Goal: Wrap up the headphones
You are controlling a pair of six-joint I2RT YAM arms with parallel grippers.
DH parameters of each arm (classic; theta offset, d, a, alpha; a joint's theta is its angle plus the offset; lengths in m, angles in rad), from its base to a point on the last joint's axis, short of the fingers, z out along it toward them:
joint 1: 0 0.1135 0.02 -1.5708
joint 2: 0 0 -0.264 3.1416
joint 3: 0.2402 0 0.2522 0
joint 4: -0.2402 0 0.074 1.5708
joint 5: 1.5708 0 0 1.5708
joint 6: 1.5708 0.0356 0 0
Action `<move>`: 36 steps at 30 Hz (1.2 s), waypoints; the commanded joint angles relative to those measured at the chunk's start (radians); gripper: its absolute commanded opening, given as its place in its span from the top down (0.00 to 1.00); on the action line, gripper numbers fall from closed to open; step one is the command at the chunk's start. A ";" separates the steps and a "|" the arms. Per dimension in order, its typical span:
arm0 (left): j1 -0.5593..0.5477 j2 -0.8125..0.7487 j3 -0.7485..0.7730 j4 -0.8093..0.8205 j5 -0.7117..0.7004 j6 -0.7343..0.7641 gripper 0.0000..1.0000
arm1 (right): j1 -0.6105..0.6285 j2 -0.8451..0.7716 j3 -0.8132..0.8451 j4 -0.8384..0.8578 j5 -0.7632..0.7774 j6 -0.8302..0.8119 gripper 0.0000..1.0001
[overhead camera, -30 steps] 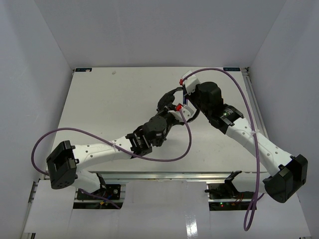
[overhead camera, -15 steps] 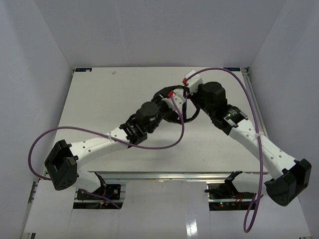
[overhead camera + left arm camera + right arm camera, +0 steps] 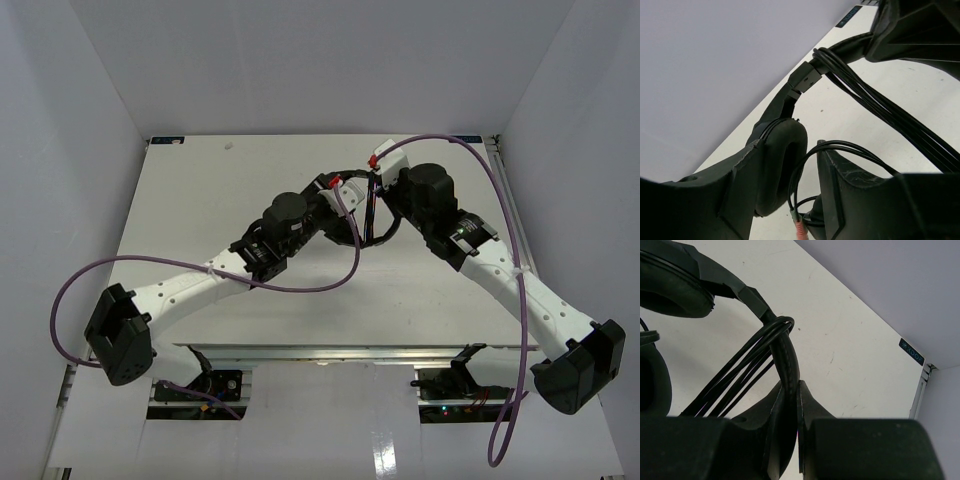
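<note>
My R hand (image 3: 789, 392) is pinched tight on the headband (image 3: 785, 360) of the headphones (image 3: 675, 287), upper centre of the top view over the bench (image 3: 200, 200). The cable (image 3: 740, 365) is looped several times round the band. My L hand (image 3: 790, 200) is spread, w/ one earcup (image 3: 782, 155) and a cable loop btwn its fingers and the reddish plug (image 3: 799, 231) at the frame's bottom edge.

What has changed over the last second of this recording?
The left gripper swung forward, away from the robot, and closed in beside the right gripper. A loop of the cable now runs between its fingers. The right gripper shifted only slightly and stayed clamped on the headband of the headphones.
</note>
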 commanded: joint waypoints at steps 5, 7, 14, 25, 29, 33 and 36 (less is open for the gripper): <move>0.052 -0.151 -0.023 -0.060 0.104 -0.050 0.43 | 0.020 -0.012 0.017 -0.032 -0.130 -0.001 0.92; 0.052 -0.149 -0.020 -0.059 0.105 -0.055 0.43 | 0.022 -0.009 0.018 -0.031 -0.133 0.001 0.92; 0.062 -0.056 0.038 -0.016 0.041 -0.038 0.43 | 0.022 -0.014 0.027 -0.040 -0.156 0.007 0.92; 0.227 0.151 0.203 -0.063 0.088 -0.161 0.27 | 0.023 -0.050 0.000 -0.048 -0.181 -0.002 0.92; 0.273 0.147 0.193 -0.092 0.110 -0.196 0.19 | 0.023 -0.051 -0.007 -0.048 -0.182 -0.002 0.92; 0.311 0.105 0.140 -0.119 0.146 -0.233 0.14 | 0.023 -0.034 -0.005 -0.057 -0.206 0.012 0.92; 0.336 0.043 0.069 -0.135 0.163 -0.250 0.07 | 0.019 -0.015 0.001 -0.067 -0.229 0.026 0.92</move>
